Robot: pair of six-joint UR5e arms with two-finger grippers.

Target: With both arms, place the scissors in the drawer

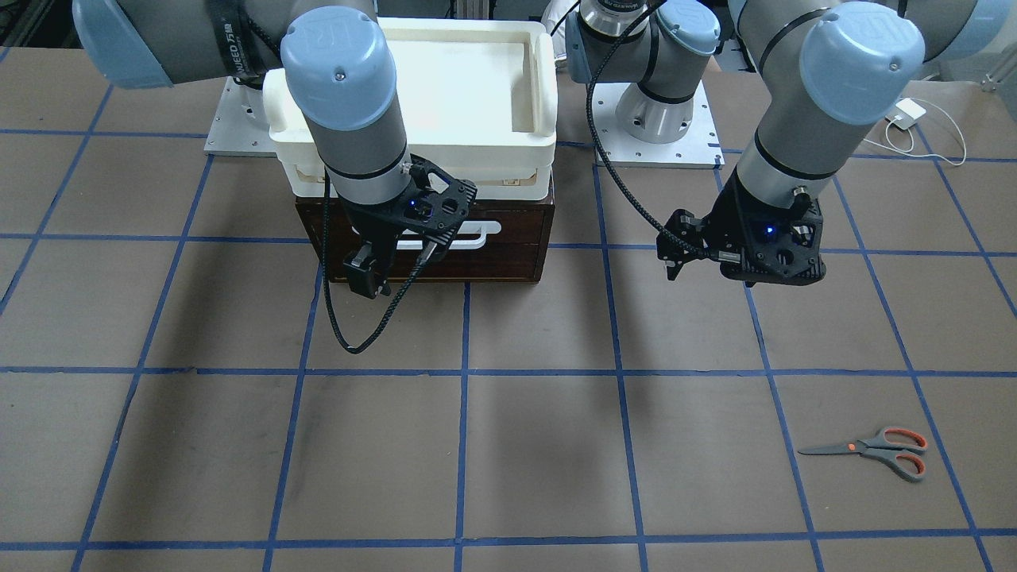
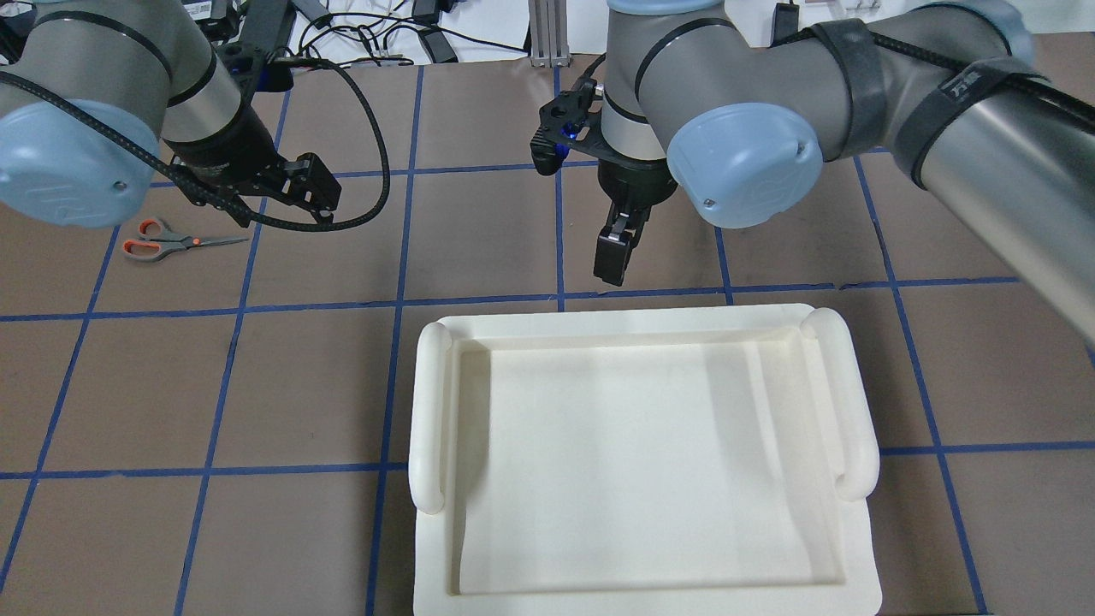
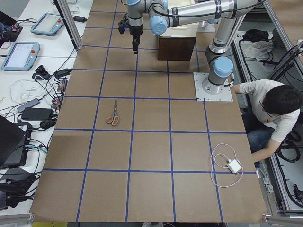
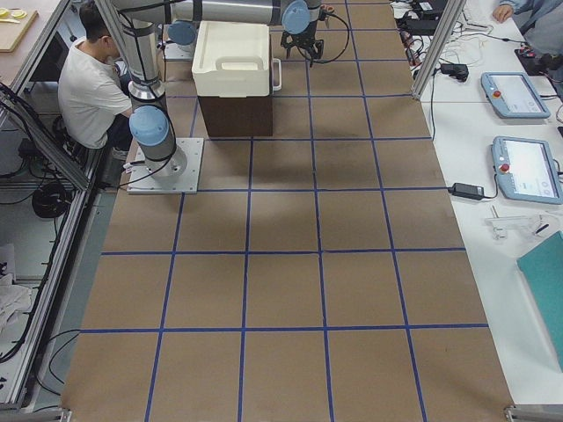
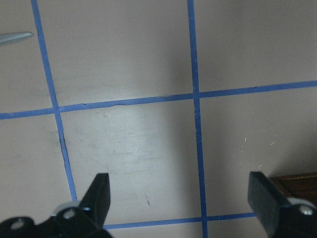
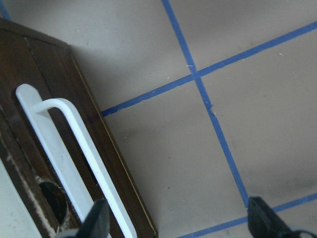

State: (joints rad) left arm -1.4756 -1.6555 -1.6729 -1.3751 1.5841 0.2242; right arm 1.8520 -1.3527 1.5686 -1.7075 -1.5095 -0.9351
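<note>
Scissors (image 1: pixel 870 449) flat on desk (image 1: pixel 540 445), robot's left, toward edge opposite robot, well apart from closed drawer (image 1: pixel 508 238). Left fingers (image 5: pixel 99 198) spread wide, empty. Right fingers (image 6: pixel 97 220) likewise, by handle (image 6: pixel 91 153). Scissors likely light, stiff, thin, slippery: pinch near pivot.

Scissors (image 1: pixel 870 450), grey-handled with orange loops, are lying flat on the tabletop (image 1: pixel 508 461), blades together. Dark-brown drawer (image 1: pixel 516 238) is sitting shut, well apart.

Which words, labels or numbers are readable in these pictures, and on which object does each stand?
"WEED", then unclear characters: black strap around the right arm.
Strap label in the overhead view: too blurred to read.
Raised logo on the blue cap: too faint to read.
</note>
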